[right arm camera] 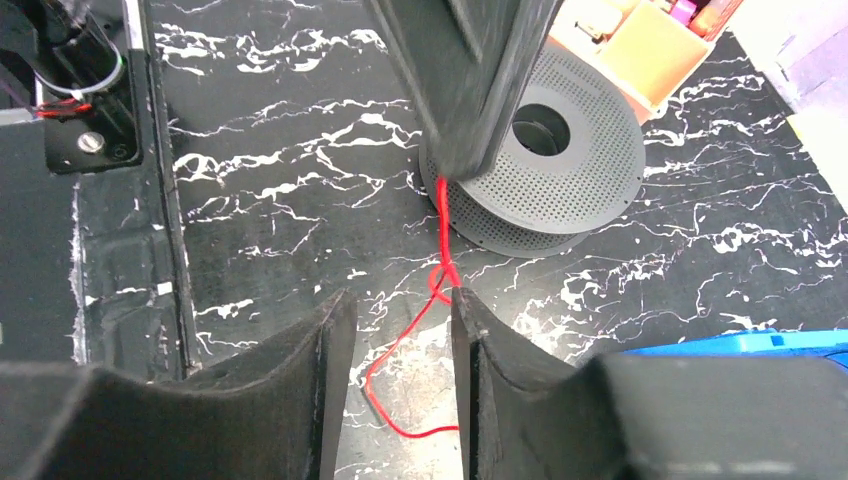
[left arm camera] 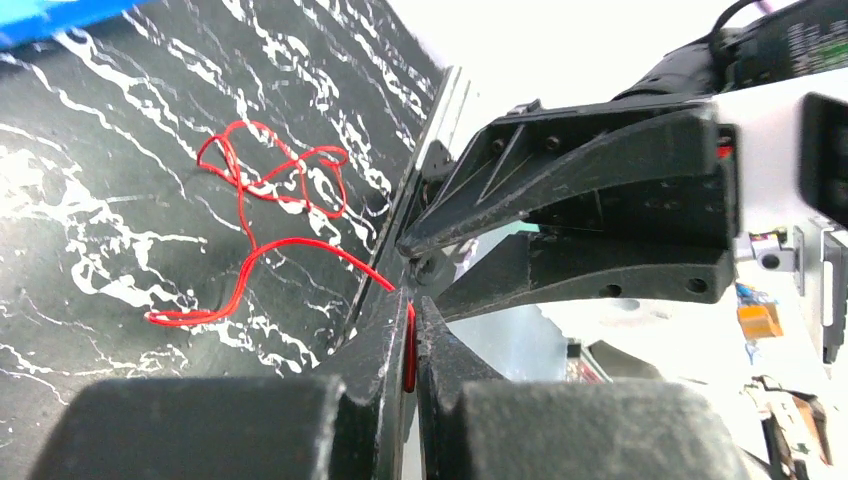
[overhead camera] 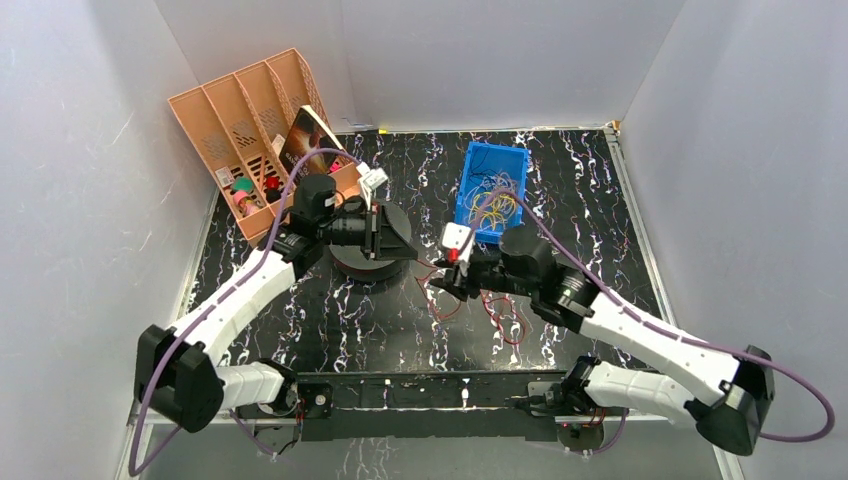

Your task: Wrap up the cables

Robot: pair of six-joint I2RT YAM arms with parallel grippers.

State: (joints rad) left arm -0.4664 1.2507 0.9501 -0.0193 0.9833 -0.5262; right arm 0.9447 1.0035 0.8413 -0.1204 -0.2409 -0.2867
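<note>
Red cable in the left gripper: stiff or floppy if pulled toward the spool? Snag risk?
Likely floppy: the red cable lies in loose curls on the table. Probably very light, being thread-thin beside the spool. Might snag: its strands twist together just off the left gripper, which pinches it.

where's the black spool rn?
Top view: the black spool lies flat on the table left of centre, partly under the left gripper, between the orange organizer and the blue bin.
</note>
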